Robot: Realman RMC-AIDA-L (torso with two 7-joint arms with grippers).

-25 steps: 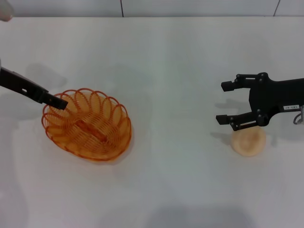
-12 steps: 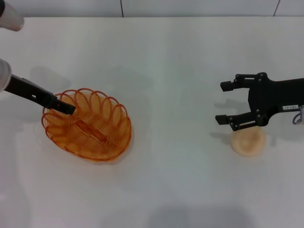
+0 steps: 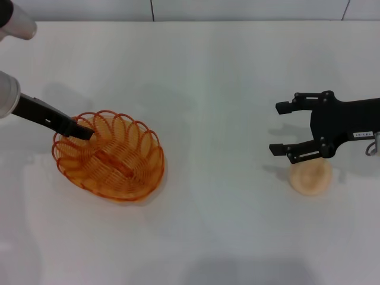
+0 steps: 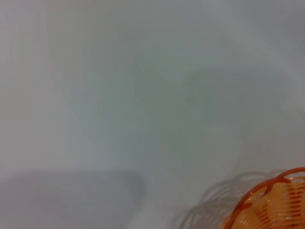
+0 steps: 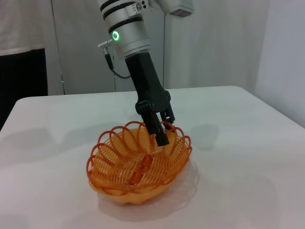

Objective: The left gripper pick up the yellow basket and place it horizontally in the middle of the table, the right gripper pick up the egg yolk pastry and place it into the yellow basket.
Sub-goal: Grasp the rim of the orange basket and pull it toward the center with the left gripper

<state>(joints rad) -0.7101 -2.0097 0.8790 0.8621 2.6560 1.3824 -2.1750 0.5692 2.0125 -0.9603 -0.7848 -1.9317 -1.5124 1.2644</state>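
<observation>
The yellow basket (image 3: 110, 155) stands on the white table (image 3: 208, 77) at the left; it also shows in the right wrist view (image 5: 138, 164), and its rim edge in the left wrist view (image 4: 271, 205). My left gripper (image 3: 83, 132) reaches down at the basket's far left rim. In the right wrist view it (image 5: 164, 129) is open, with one finger inside the rim and one outside. My right gripper (image 3: 279, 129) is open and empty, hovering just behind the egg yolk pastry (image 3: 310, 176), which lies on the table at the right.
A grey wall runs behind the table's far edge (image 3: 190, 21). The basket and the pastry are far apart, with bare tabletop between them.
My left gripper has moved a little right and down onto the basket's rim. The basket, the pastry and the right gripper have not moved.
</observation>
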